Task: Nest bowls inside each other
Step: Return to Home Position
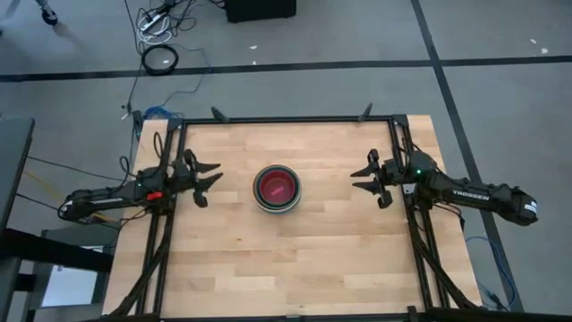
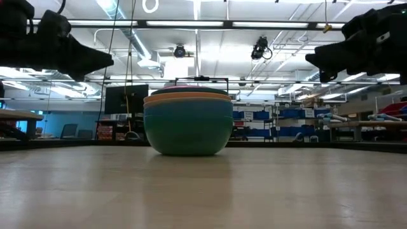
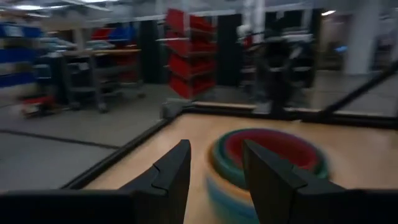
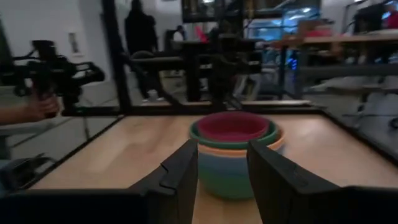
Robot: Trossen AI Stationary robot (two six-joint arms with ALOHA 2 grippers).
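Wooden table, one nested stack of bowls at dead centre: teal bowl outermost, orange and green rims above, red bowl innermost. Raised off the wood, well apart from the stack on either side: left gripper, fingers spread, empty; right gripper, same, spread and empty. Nesting looks finished, only parking left. To home well: draw each arm back toward own side, lift before any swing, no sweep across centre, no brushing the rims.

One camera looks straight down on my surface, another looks level across it, and both wrist cameras face the bowls.
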